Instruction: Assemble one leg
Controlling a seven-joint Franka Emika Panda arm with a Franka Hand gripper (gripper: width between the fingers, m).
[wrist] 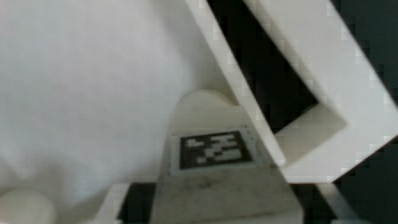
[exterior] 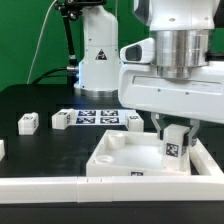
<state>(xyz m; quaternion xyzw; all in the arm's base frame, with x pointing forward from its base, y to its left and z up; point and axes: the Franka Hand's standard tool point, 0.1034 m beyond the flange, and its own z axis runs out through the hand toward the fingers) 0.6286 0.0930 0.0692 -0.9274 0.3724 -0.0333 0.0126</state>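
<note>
White rail [exterior: 45, 186] nearest camera. Tool [exterior: 176, 137] clenched on the leg [exterior: 175, 146], held over the white panel [exterior: 120, 152]. Risk: leg tilts off the corner hole and jams; loose legs [exterior: 28, 122] remain on surface [exterior: 40, 100].

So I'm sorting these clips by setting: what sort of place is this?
Most likely a robotics lab bench rather than a home or workshop. A black table carries a marker board of printed tags, the robot's own base stands behind, and the end effector holds a tagged white leg over a white panel.
</note>
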